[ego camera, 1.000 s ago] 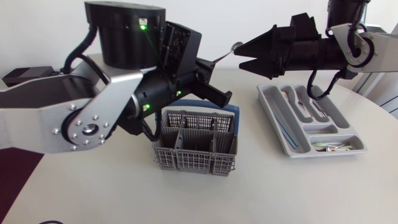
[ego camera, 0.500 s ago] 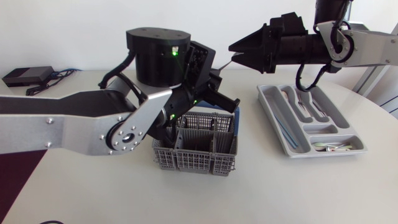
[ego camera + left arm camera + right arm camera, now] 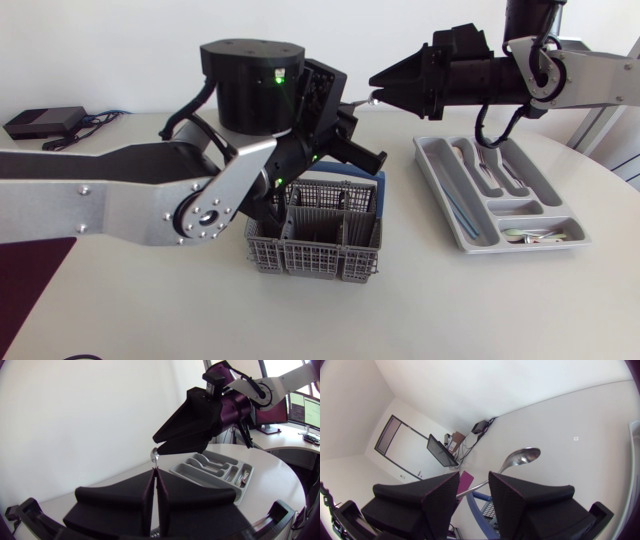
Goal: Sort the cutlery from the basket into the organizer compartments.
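Polished metal was what the task turned on: a spoon [image 3: 154,454] was held in the air above the far side of the basket [image 3: 312,245]. Its handle was pinched by the fully closed left end effector [image 3: 155,474] and its bowl stuck out past the fingertips. The right end effector [image 3: 474,475] was set around the same spoon with its fingers parted. The shaft passed between them and, as far as could be judged, was gripped by neither.

A drop was judged the chief risk. If the left grip were released before the right fingers had closed on the shaft, the spoon would fall back into the basket or onto the bench [image 3: 480,300]. A closing made off-centre on so thin and smooth a shaft could twist the spoon or squeeze it out sideways. The two end effectors were also very near each other, so a knock between fingertips was thought possible. A shallow hold near the bowl could slip during the carry to the organizer [image 3: 440,190].

The grey wire basket was stood on a pale, smooth bench, with something blue just behind it. The grey organizer lay well apart from the basket, towards the right arm's side, with cutlery already in several compartments. A small black box [image 3: 40,122] with cables was placed far from the basket on the left arm's side.
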Action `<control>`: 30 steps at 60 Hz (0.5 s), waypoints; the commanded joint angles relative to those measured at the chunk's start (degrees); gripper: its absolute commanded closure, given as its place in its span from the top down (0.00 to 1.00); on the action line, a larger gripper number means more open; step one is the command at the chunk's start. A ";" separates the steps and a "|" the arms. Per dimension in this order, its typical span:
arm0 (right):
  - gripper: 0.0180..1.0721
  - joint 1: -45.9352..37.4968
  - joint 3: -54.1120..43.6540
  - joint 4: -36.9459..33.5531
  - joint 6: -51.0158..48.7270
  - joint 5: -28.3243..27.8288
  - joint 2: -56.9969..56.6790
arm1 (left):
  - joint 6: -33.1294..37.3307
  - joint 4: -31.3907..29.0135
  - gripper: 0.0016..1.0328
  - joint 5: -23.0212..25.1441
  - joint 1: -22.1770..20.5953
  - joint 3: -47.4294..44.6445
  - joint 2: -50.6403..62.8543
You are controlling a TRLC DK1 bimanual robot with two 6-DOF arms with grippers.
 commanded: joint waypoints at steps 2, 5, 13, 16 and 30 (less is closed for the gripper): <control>0.43 -0.64 -1.14 0.36 1.45 -0.27 -1.98 | 1.33 1.35 0.03 -0.69 0.92 1.07 0.55; 0.47 -0.64 -1.31 0.36 1.36 -0.27 -1.80 | 1.59 1.44 0.03 -0.69 1.10 0.98 0.28; 0.49 -0.46 -1.22 0.18 1.45 -0.54 -1.18 | 1.77 1.88 0.03 -0.69 1.45 1.07 -0.16; 0.49 -0.20 -1.22 0.18 1.45 -0.54 -0.92 | 1.77 1.96 0.03 -0.69 1.36 1.16 -0.24; 0.49 0.59 -0.78 0.18 1.71 -0.54 0.49 | 1.77 2.14 0.03 -0.69 1.01 1.69 -0.60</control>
